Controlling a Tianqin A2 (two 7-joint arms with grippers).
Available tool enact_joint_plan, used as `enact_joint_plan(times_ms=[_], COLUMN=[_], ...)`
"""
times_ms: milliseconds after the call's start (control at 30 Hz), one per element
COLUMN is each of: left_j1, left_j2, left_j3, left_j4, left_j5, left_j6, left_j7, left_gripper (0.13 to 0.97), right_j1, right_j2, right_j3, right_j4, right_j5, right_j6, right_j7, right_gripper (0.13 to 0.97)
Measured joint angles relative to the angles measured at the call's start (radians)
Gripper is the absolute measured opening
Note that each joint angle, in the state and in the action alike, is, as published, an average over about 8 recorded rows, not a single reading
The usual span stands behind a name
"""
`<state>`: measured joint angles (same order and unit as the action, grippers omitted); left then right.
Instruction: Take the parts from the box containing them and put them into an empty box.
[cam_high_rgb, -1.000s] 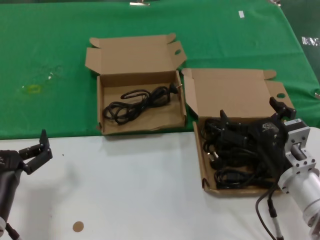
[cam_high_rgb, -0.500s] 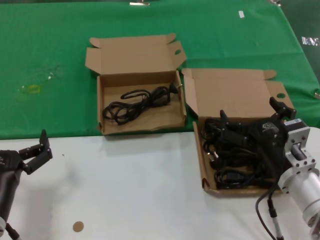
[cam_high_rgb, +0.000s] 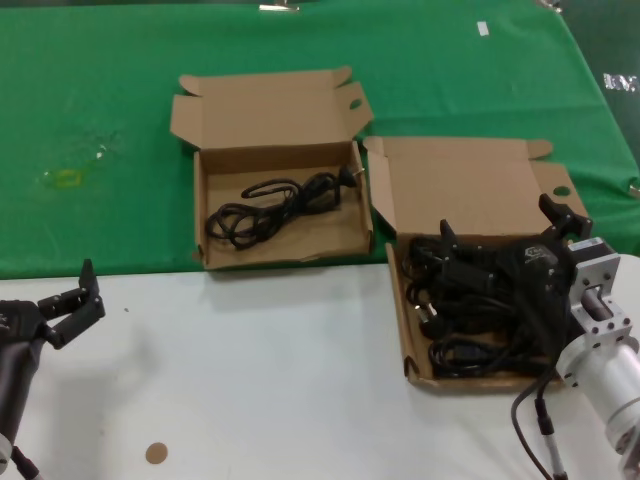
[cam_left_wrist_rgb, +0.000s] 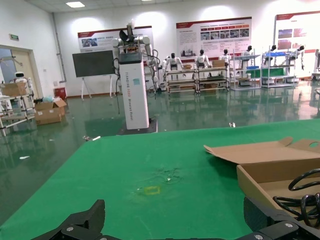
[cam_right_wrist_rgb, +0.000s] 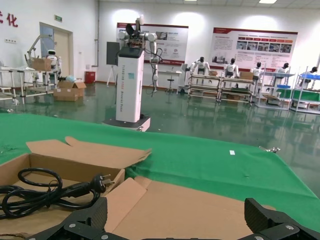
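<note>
Right claw (cam_high_rgb: 500, 235) spread wide over full box (cam_high_rgb: 410, 345), nothing pinched. Left claw (cam_high_rgb: 62, 303) spread, parked above white table (cam_high_rgb: 250, 380). We expect the tangled cords (cam_high_rgb: 460, 310) to be floppy and light; grab the bundle middle. Target box (cam_high_rgb: 200, 215) holds one cord (cam_high_rgb: 270, 203).

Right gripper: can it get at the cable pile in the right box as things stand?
Probably yes. The right gripper hangs open right over the black cables in the right box; its lid is folded back, nothing between.
</note>
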<state>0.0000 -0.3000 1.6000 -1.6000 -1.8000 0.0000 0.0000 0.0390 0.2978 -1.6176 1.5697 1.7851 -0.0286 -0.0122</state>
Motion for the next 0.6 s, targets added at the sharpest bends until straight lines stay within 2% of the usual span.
enact_joint_plan(times_ms=[600], left_j1=[0.000], left_j2=[0.000], left_j3=[0.000], left_j4=[0.000], left_j5=[0.000], left_j6=[0.000], left_j7=[0.000], left_gripper=[0.966], right_j1=[0.000], right_j2=[0.000], right_j3=[0.000], right_j4=[0.000], right_j5=[0.000], right_j6=[0.000], right_j7=[0.000], right_gripper=[0.966])
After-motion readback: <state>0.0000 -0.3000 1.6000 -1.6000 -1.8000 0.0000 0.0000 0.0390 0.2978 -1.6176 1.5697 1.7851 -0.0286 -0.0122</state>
